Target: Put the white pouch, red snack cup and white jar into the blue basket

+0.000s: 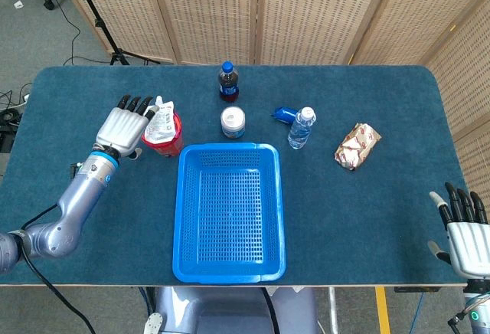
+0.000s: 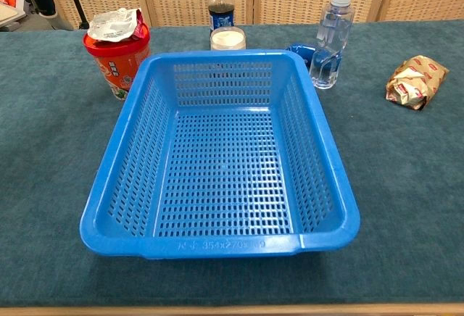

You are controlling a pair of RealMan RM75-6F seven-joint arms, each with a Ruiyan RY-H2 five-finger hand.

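Note:
The red snack cup [image 1: 165, 138] [image 2: 116, 61] stands left of the blue basket's far corner, with the white pouch [image 1: 158, 122] [image 2: 114, 24] lying on top of it. The white jar [image 1: 233, 122] [image 2: 228, 38] stands just behind the basket's [image 1: 184, 219] [image 2: 217, 245] far rim. The basket holds nothing. My left hand [image 1: 122, 126] is right beside the cup on its left, fingers spread and pointing away, holding nothing; whether it touches the cup or pouch I cannot tell. At the table's front right corner my right hand [image 1: 463, 236] is open and idle.
A dark cola bottle [image 1: 227, 81] [image 2: 220, 2] stands behind the jar. A clear water bottle [image 1: 301, 127] [image 2: 328, 37] and a small blue object [image 1: 284, 112] sit right of it. A crumpled snack packet [image 1: 357, 145] [image 2: 415, 80] lies further right. Wicker screens back the table.

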